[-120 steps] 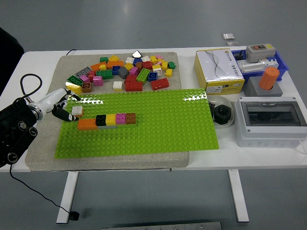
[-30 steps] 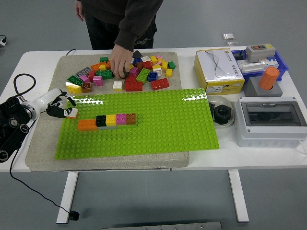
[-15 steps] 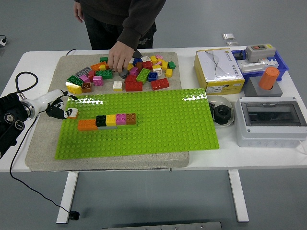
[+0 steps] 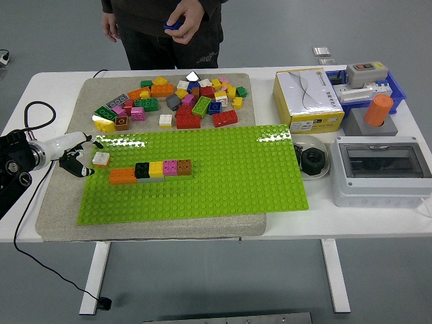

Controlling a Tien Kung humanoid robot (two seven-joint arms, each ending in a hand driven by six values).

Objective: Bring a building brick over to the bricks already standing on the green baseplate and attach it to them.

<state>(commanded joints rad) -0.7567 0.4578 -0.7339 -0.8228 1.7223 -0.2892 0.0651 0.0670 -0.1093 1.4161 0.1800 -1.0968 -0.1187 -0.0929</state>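
Note:
A green baseplate (image 4: pixel 223 182) lies on a beige mat. On its left part stands a row of joined bricks (image 4: pixel 150 170): orange, black, yellow, pink and brown. A small white brick (image 4: pixel 101 159) sits alone at the plate's left edge, just up-left of the orange end. My left hand (image 4: pixel 74 162) hovers over the mat a little to the left of that brick, fingers loosely bent and holding nothing. A pile of loose bricks (image 4: pixel 172 101) lies behind the plate. A person at the far side holds a blue brick (image 4: pixel 172 25) in a hand, up near the body.
To the right stand a yellow-white box (image 4: pixel 307 100), a grey switch box (image 4: pixel 381 169), a blue tray (image 4: pixel 391 86), an orange cylinder (image 4: pixel 380 109) and a dish with a black ring (image 4: pixel 312 160). A black cable (image 4: pixel 34 111) loops by my left arm.
My left hand has drawn back to the left, leaving the white brick on the baseplate's edge. The person's hand lifted from the pile with a blue brick.

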